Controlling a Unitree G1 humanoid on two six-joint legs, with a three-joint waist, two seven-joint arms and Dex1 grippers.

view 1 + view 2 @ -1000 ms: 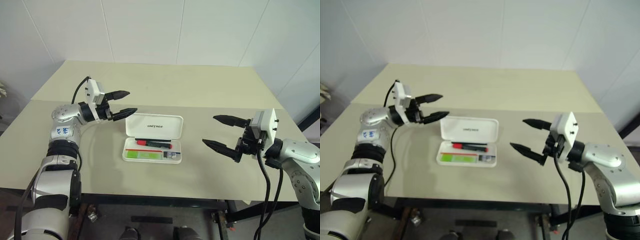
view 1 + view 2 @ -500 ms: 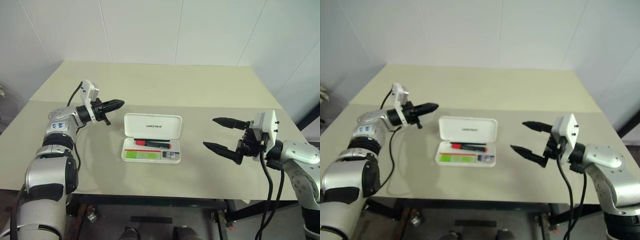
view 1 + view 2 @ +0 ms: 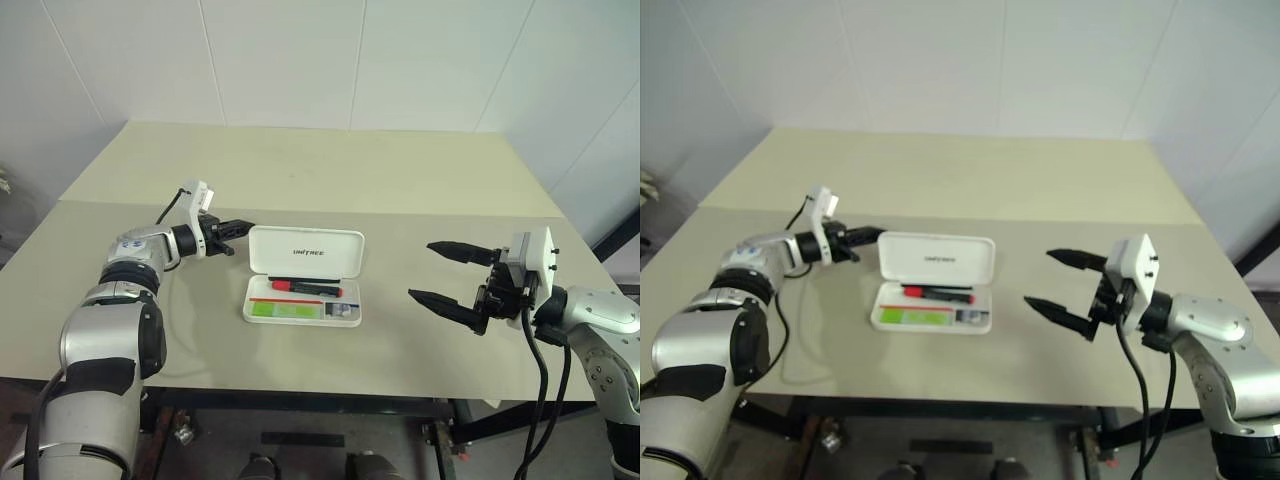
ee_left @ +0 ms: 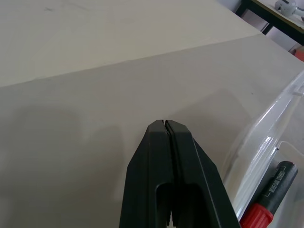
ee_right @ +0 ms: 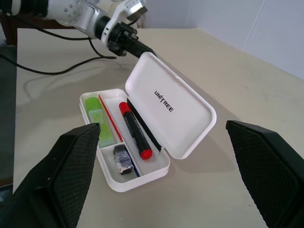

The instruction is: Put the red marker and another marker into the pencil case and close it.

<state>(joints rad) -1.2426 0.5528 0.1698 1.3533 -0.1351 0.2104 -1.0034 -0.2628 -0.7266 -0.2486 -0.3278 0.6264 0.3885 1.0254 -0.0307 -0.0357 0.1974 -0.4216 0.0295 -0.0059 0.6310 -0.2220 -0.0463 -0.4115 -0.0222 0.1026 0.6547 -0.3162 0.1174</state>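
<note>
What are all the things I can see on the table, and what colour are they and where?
Table: one, pale beige, in front of a white wall.
Pencil case: one, white, mid-table, lid standing open.
Red marker: one, dark body with red ends, lying in the case next to the lid.
Green highlighter: one, light green, lying in the case's front compartment.
Small dark item: one, in a corner compartment of the case; cannot tell what it is.
Left gripper: one, black fingers shut, empty, by the lid's left edge.
Right gripper: one, black fingers open, empty, to the right of the case.
</note>
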